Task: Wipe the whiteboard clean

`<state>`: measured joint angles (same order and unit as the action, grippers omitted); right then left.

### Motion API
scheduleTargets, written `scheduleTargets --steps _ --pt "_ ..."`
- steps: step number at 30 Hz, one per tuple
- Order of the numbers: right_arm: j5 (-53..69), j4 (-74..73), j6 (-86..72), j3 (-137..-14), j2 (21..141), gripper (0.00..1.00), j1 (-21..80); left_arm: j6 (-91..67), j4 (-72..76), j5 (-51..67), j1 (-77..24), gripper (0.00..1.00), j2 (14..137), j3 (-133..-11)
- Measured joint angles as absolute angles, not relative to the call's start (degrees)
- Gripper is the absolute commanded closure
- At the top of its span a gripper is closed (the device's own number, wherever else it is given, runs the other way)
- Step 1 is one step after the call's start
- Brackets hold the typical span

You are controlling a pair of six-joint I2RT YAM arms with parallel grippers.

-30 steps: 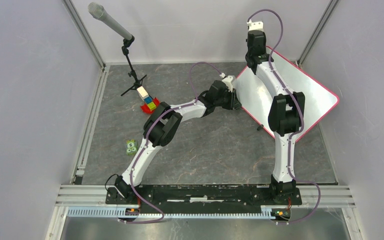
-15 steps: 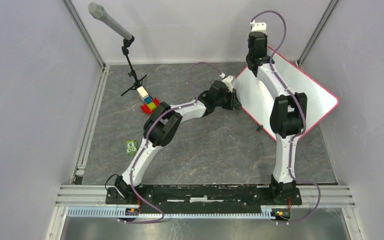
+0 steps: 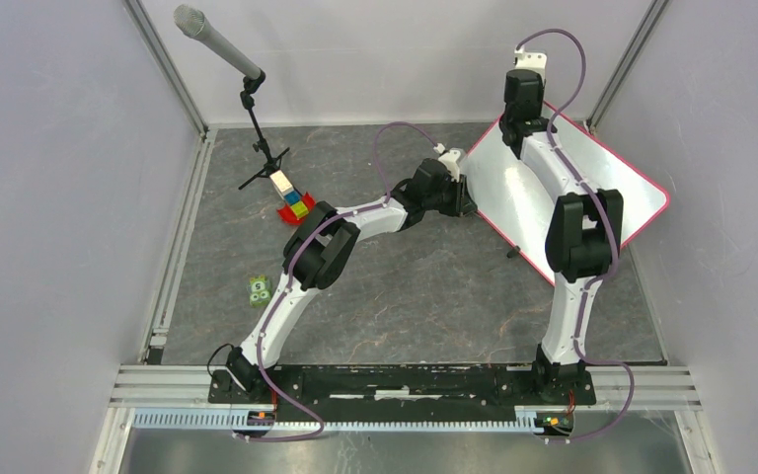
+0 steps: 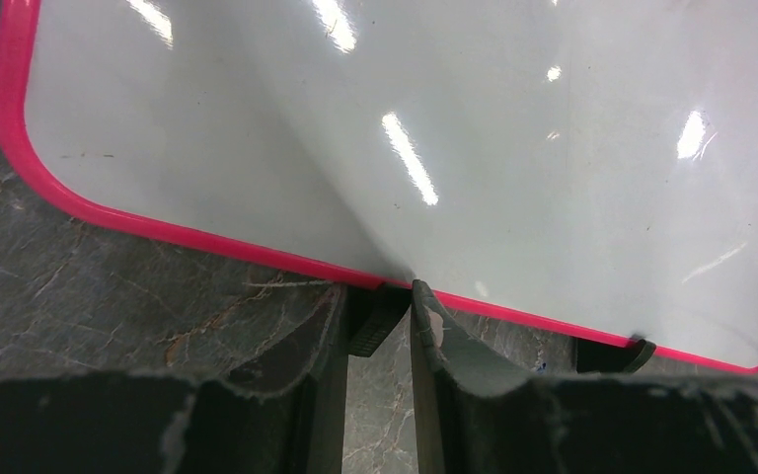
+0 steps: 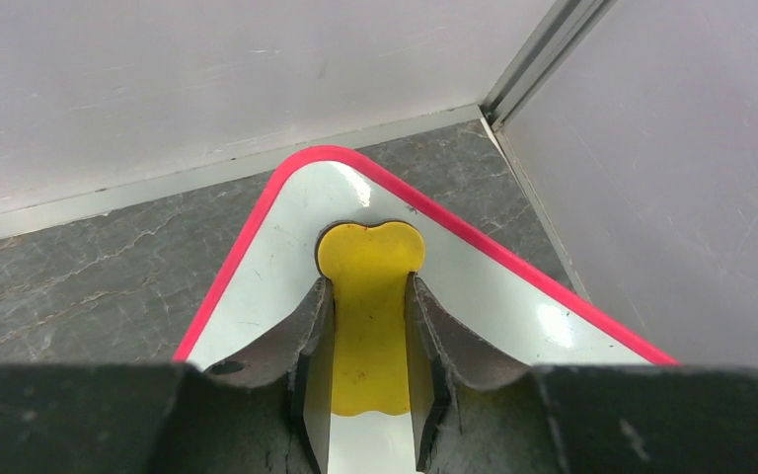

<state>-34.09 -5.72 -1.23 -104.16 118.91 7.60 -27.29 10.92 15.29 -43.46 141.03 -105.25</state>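
Observation:
The whiteboard (image 3: 607, 188), white with a pink-red frame, lies at the back right of the table, turned at an angle. No writing shows on it. My left gripper (image 3: 464, 197) is at its left edge. In the left wrist view the gripper (image 4: 380, 296) is shut on a black foot (image 4: 375, 321) under the pink frame (image 4: 158, 229). My right gripper (image 3: 520, 123) is at the board's far corner, shut on a yellow eraser (image 5: 369, 326). The eraser rests flat on the board (image 5: 276, 276), just inside the rounded corner.
A microphone on a stand (image 3: 219, 44) stands at the back left. Coloured blocks on a red piece (image 3: 293, 204) and a green block (image 3: 259, 289) lie on the left. Grey walls close in the back and right, near the board's corners. Another black foot (image 3: 513, 251) sticks out at the board's near edge.
My right gripper has slid the yellow eraser to the right and a little toward the front, near the board's far corner. The left gripper and the board have not moved.

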Motion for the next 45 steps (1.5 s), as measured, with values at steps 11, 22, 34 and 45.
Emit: scheduleTargets --steps 11,22,34,45 --pt "-31.6 -7.4 0.3 -114.3 125.2 0.67 8.4 -27.3 10.6 15.3 -43.5 0.78 141.0 -105.3" --pt "-36.6 -5.2 -2.7 -103.0 118.7 0.67 8.2 -27.3 10.7 15.3 -43.6 0.78 141.1 -105.4" --pt "-46.3 -1.6 -7.3 -69.6 95.1 0.67 2.5 -27.3 10.6 15.1 -43.6 0.78 141.1 -105.6" --pt "-49.5 5.6 -11.7 -48.3 78.7 0.68 -2.8 -27.3 9.9 15.0 -43.6 0.78 141.1 -105.9"
